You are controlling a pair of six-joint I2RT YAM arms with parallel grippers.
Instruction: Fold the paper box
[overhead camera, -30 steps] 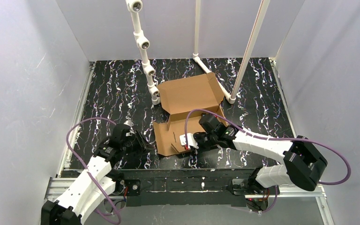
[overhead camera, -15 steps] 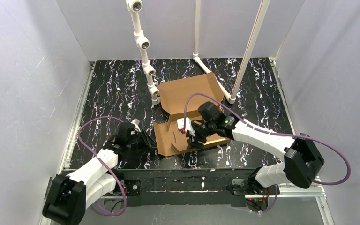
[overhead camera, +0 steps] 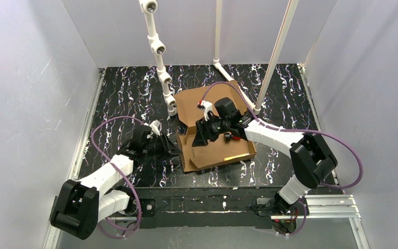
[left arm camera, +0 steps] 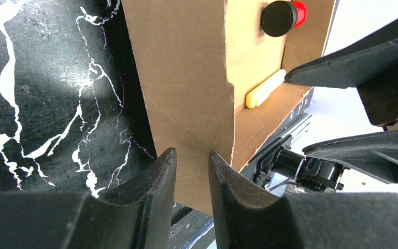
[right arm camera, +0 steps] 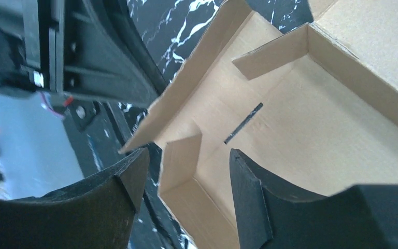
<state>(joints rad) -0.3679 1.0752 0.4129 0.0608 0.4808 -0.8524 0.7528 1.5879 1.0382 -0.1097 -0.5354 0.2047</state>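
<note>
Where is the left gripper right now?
The left gripper sits left of centre in the top view, at the paper box's left flap; the right gripper is over the box.

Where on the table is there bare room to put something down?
Bare: the far-left table, between the left wall and the jointed white pipe; also the right side, beyond the slanted pipe. Crowded: the middle, where the left arm and right arm meet at the paper box.
</note>
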